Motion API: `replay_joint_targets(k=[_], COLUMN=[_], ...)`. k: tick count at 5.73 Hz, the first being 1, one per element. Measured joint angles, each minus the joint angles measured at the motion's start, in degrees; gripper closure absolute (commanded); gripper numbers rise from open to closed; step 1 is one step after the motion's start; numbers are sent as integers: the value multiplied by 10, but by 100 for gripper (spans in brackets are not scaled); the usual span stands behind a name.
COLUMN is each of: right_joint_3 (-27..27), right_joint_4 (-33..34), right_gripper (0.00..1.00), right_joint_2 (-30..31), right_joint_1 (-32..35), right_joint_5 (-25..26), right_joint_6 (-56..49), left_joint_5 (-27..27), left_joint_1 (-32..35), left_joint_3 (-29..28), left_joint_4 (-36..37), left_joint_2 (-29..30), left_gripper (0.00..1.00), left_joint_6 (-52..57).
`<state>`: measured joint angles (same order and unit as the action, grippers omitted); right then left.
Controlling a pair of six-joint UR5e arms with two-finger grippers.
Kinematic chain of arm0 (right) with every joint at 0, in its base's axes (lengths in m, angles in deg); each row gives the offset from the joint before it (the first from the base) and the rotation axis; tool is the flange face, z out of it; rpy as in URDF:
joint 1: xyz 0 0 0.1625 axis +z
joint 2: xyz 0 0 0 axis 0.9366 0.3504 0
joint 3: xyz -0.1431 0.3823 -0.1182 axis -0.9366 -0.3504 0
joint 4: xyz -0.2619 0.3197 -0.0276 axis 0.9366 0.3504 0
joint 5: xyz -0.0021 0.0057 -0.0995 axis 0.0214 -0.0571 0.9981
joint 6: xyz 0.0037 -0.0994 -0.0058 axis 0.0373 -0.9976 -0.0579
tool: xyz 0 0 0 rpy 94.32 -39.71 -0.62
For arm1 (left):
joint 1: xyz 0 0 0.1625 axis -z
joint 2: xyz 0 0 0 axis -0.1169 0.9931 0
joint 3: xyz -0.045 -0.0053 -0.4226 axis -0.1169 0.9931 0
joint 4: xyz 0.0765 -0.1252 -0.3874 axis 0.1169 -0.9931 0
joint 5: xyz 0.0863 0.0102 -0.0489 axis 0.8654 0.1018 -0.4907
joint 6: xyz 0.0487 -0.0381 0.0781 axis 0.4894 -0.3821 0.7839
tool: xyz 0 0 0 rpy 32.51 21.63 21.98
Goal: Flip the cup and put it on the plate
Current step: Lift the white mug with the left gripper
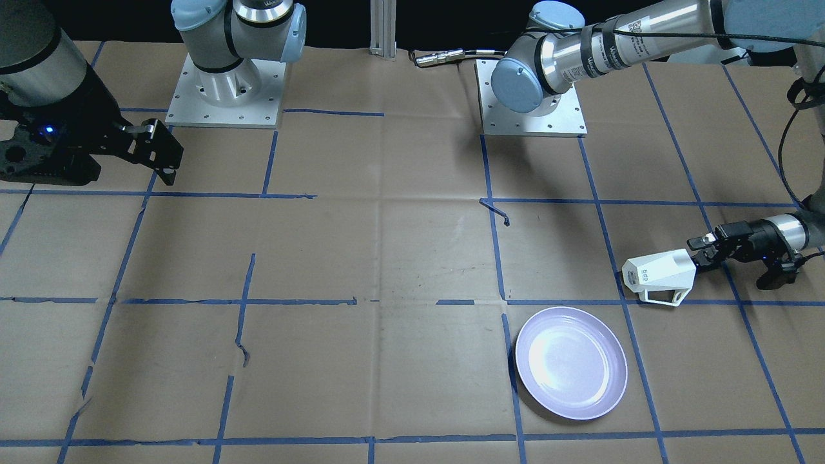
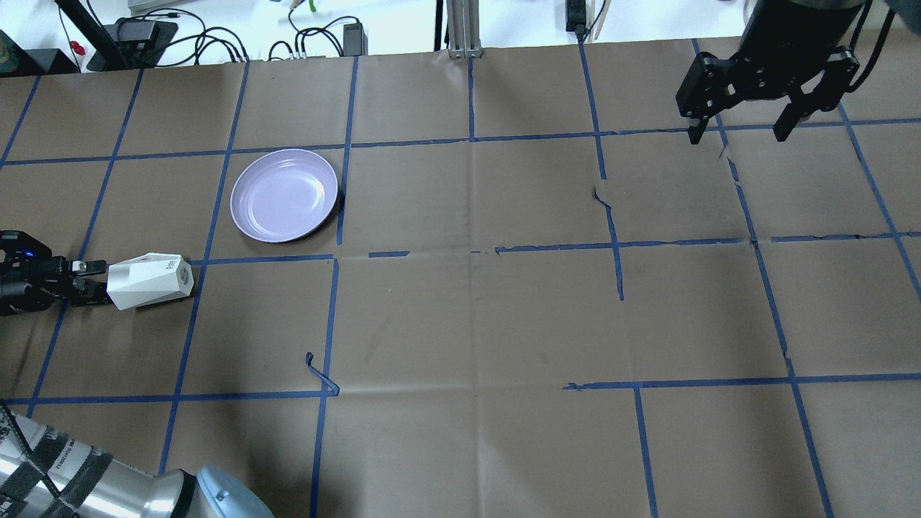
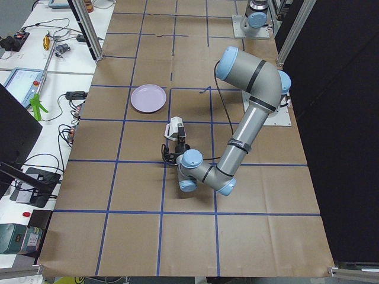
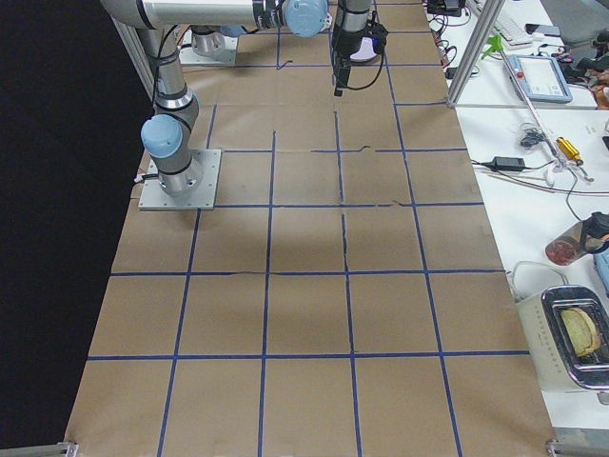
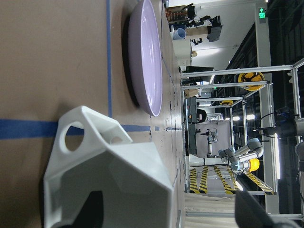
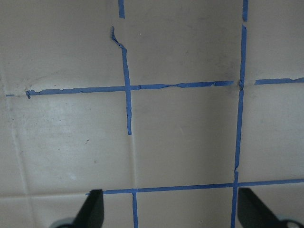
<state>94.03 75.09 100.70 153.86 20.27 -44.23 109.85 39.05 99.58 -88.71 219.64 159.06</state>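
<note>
Left jaws are starting to close on the rim at the wide mouth end of the cup (image 2: 150,280). The cup sticks straight out ahead of them, lying on its side low over the counter (image 2: 460,316). Whether its handle touches the paper cannot be told. Its long axis runs in line with the jaws, with the narrow base pointing away and the handle hanging downward. The plate (image 2: 284,196) sits near, ahead of the jaws and off to the side away from the robot, apart from the cup. Standing the cup up likely calls for a wrist turn that swings the base downward. Right jaws hang apart, well away from both things.
</note>
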Motion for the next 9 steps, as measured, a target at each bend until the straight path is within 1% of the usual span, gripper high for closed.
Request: replay_joint_targets(k=[2,3,5,6,7,8,9], right_joint_3=[0,0,0,0,0,0,0], right_joint_4=[0,0,0,0,0,0,0], right_gripper=[0,0,0,0,0,0,0], right_joint_2=[0,0,0,0,0,0,0], right_joint_1=[0,0,0,0,0,0,0], right_joint_5=[0,0,0,0,0,0,0], right_joint_6=[0,0,0,0,0,0,0], left_joint_5=[-14,-15,-17,-18,-18,-18,-16], left_joint_1=[0,0,-1,-2,-5,-8,-7], left_joint_3=[0,0,-1,-2,-3,-3,-3], left_joint_4=[-9,-13,-23,-40,-67,-85,-89], left_joint_2=[0,0,-5,-21,-62,-118,-172], left_gripper=[92,100,100,100,100,100,100], left_joint_6=[0,0,-1,-5,-24,-66,-121])
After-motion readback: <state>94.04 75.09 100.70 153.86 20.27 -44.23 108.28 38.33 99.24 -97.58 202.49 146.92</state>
